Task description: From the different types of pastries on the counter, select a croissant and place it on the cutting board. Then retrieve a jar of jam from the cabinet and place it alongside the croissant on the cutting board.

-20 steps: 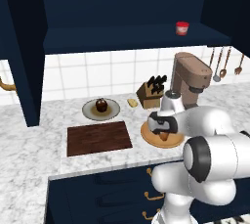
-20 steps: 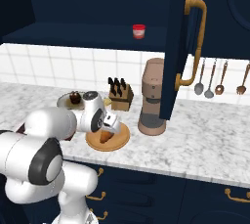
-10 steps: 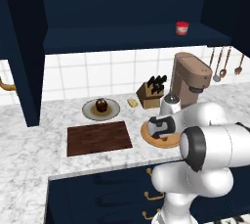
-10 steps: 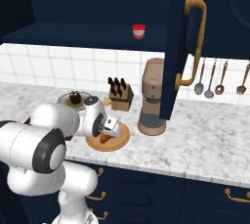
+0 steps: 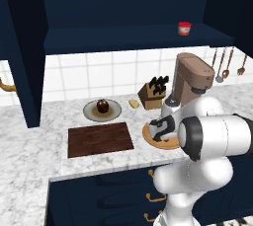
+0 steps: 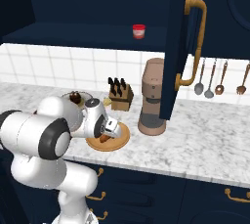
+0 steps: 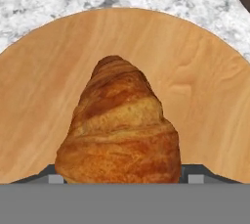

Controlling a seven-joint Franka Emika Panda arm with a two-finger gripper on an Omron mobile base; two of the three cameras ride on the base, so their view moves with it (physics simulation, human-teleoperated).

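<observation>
Now, counts: we see one croissant (image 7: 117,130), one round tan wooden plate (image 7: 205,86), one cutting board (image 5: 100,139), one jar of jam (image 5: 184,28), one dark brown pastry (image 5: 102,105) on a grey plate (image 5: 90,111), and one pale yellow bun (image 5: 134,103).
Hand: our hand (image 5: 160,131) hangs low over the wooden plate; in the hand view the croissant sits between the two finger tips (image 7: 54,178), which lie at its sides; we cannot tell whether they press it.
Croissant: golden-orange, ridged in layers, tapering to a darker brown point away from the camera; it lies on the wooden plate, on the marbled desk (image 5: 29,156) in front of the brown coffee machine (image 5: 190,77).
Cutting board: flat dark brown rectangle, bare, to the left of the wooden plate and apart from it in the left base view.
Jar: red with a pale band, upright on the shelf of the open navy cabinet (image 5: 123,40), above the coffee machine.
Others: one knife block (image 6: 120,98) stands beside the machine; several utensils (image 6: 210,78) hang on the wall.
Hard to make out: in both base views the hand covers most of the croissant, and the finger tips are cut off at the bottom of the hand view.
</observation>
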